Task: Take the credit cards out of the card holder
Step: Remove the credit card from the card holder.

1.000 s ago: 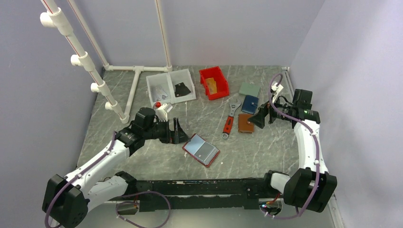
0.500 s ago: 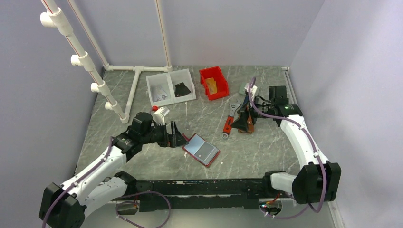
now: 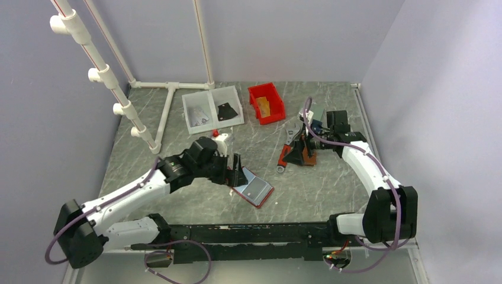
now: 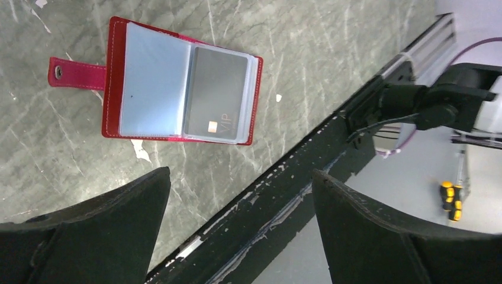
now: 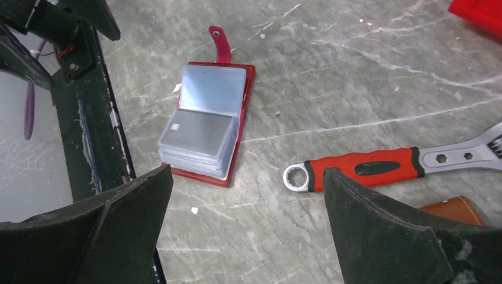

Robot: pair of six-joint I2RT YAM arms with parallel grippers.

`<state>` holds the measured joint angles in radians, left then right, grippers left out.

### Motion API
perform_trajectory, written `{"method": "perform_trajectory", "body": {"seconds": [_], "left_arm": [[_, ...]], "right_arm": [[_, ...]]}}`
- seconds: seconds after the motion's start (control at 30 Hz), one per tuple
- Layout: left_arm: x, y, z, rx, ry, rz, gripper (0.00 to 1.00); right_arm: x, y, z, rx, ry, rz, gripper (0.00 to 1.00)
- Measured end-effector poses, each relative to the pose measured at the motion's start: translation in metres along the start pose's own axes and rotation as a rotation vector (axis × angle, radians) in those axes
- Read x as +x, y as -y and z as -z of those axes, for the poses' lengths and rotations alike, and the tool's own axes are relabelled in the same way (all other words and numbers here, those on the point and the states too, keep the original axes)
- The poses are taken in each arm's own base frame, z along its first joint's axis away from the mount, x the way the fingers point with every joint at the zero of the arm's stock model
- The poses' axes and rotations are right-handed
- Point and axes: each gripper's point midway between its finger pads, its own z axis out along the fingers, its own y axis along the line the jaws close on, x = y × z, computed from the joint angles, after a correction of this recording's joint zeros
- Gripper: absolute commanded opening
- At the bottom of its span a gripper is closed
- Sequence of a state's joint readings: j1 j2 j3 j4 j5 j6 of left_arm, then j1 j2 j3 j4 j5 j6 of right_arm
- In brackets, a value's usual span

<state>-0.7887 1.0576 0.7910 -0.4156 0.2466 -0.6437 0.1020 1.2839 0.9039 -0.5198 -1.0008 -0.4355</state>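
The red card holder (image 4: 111, 83) lies open on the tabletop (image 4: 308, 53), at eleven o'clock from my left fingers (image 4: 136, 207). Those and my right fingers (image 5: 133, 207) are spread wide and hold nothing. I should pin the red edge with one pair, then slide the grey card (image 4: 216, 89) out slowly. I cannot tell how many cards hide under it, or which way its pocket opens.

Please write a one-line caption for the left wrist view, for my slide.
Open left end effector near the red card holder, which lies open with a grey card showing.
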Motion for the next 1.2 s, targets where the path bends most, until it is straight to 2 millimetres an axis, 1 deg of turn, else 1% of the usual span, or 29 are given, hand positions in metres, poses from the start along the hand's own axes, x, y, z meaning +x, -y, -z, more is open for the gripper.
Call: {"method": "perform_trajectory", "body": {"seconds": [0.13, 0.27, 0.4, 0.5, 0.63, 0.93, 1.2], "left_arm": [[0.004, 0.001, -0.019, -0.075, -0.047, -0.052, 0.83], [0.007, -0.006, -0.036, -0.15, -0.086, -0.072, 0.82], [0.012, -0.011, -0.054, -0.215, -0.119, -0.096, 0.83], [0.019, -0.008, -0.065, -0.245, -0.143, -0.127, 0.82], [0.023, -0.005, -0.078, -0.273, -0.166, -0.153, 0.82], [0.032, -0.016, -0.103, -0.366, -0.221, -0.181, 0.83], [0.042, -0.012, -0.11, -0.368, -0.245, -0.213, 0.78]], "right_arm": [[0.003, 0.0, -0.003, -0.011, -0.008, -0.006, 1.0], [0.004, 0.0, -0.003, -0.012, -0.009, 0.004, 1.0], [0.008, -0.001, -0.004, -0.015, -0.015, 0.003, 1.0], [0.011, -0.001, -0.004, -0.017, -0.018, 0.001, 1.0], [0.011, -0.001, -0.004, -0.017, -0.018, 0.007, 1.0], [0.011, 0.0, -0.004, -0.017, -0.019, 0.016, 1.0], [0.015, -0.001, -0.006, -0.025, -0.029, 0.012, 1.0]]}}
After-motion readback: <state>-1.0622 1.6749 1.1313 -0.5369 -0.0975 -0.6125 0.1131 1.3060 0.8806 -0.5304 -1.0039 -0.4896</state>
